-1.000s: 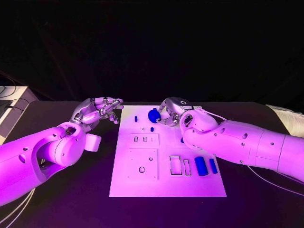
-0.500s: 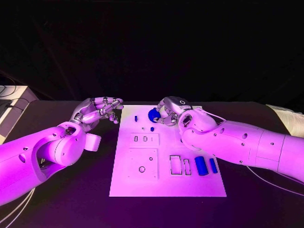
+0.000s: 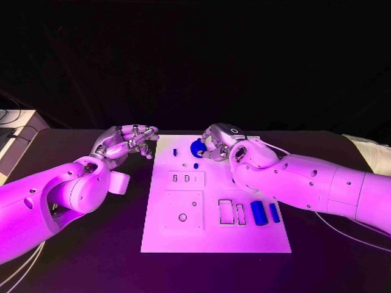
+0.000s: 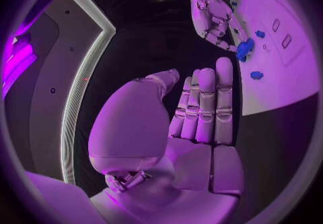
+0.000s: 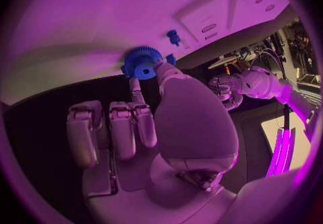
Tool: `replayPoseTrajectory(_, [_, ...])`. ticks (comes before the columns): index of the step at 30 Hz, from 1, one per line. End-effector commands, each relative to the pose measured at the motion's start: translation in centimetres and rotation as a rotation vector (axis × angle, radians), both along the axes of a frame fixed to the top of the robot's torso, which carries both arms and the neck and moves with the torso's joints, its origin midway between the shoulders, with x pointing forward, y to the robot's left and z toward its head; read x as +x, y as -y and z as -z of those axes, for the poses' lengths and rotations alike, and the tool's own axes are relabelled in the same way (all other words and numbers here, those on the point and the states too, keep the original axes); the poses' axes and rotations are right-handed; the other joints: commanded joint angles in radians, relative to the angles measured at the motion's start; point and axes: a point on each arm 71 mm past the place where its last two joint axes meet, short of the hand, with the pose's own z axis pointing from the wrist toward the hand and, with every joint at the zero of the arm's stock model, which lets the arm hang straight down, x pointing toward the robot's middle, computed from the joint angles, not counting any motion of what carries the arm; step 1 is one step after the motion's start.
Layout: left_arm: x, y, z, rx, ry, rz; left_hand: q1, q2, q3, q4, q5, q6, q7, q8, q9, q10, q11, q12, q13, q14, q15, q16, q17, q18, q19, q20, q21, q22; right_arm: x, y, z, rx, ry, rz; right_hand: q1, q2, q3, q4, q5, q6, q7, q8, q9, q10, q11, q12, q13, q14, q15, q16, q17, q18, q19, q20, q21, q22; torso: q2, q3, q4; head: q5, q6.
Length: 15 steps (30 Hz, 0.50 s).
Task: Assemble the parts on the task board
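Task board: white plate lying flat at centre of black bench, head view. Blue gear at board's far edge, about 12 o'clock from board centre, pinched by right hand between thumb and a finger. Small blue peg standing at 9 o'clock from gear, on board; second small blue peg at 6 o'clock from gear. Two long blue parts lying side by side at 4 o'clock from board centre, next to two narrow rectangular slots. Square recessed plate with oval hole at 8 o'clock from centre. Left hand off board, at 10 o'clock from its centre, above bare bench, fingers bent, holding nothing visible.

Left wrist view: left hand with fingers straight and side by side, thumb apart, palm empty. Right hand beyond fingertips, clamped on blue gear over task board.

Right wrist view: right hand with thumb and one finger closed on toothed blue gear; other fingers curled in. Small blue peg upright on board just beyond gear. Left hand seen past board edge.
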Motion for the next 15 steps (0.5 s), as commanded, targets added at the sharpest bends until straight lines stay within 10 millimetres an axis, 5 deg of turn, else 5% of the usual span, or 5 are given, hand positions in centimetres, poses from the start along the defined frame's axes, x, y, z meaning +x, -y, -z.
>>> replayPoseTrajectory(1, [-0.06,0.23,-0.09,-0.004,0.005,0.020,-0.010,0.000,0.004,0.000,-0.007,-0.008,-0.001,0.004,0.001,-0.006,-0.002,0.004,0.001,-0.009,0.000,0.003,-0.001,0.005,-0.007,0.001,0.006,0.001,-0.01,-0.14,0.35,-0.021,-0.026,-0.016,0.001,0.011,-0.002,0.001,0.005,0.008,0.000,0.003,0.001,0.107,0.005,0.002,0.263,0.101,0.000,0.004,0.255,-0.014,0.105,0.007,0.006,0.263,0.000,0.0004,0.0003,0.000,0.000])
replayPoseTrajectory(15, [-0.06,0.26,-0.07,-0.004,0.002,0.021,-0.013,-0.001,0.003,0.000,-0.007,-0.012,0.002,0.002,0.001,-0.011,0.000,0.003,0.001,-0.010,0.002,0.004,-0.002,0.005,-0.010,0.002,0.010,0.003,0.00,-0.41,0.36,-0.024,-0.026,-0.020,0.012,-0.006,-0.017,-0.004,-0.012,-0.012,0.004,-0.011,-0.004,0.107,0.007,0.002,0.263,0.101,0.006,0.005,0.256,-0.014,0.105,0.009,0.006,0.263,0.000,0.0004,0.0001,0.001,0.000])
